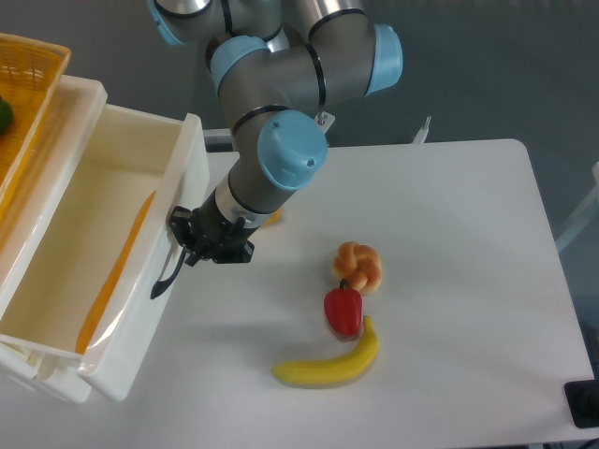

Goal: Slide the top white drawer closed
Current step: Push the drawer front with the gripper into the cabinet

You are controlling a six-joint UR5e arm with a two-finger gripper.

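Observation:
The top white drawer (112, 168) stands pulled out at the left, a deep white box with an orange strip lying inside. Its curved black handle (168, 271) is on the front face. My gripper (195, 245) is pressed against the drawer front at the upper end of that handle. The fingers look close together, but the dark fingers merge with the black handle, so it is hard to see that they are shut.
A yellow woven basket (28, 103) sits above the drawer at the top left. On the table lie a bread knot (358, 265), a red pepper (343, 311) and a banana (329, 363). A yellow-orange item (272, 218) is mostly hidden behind the arm.

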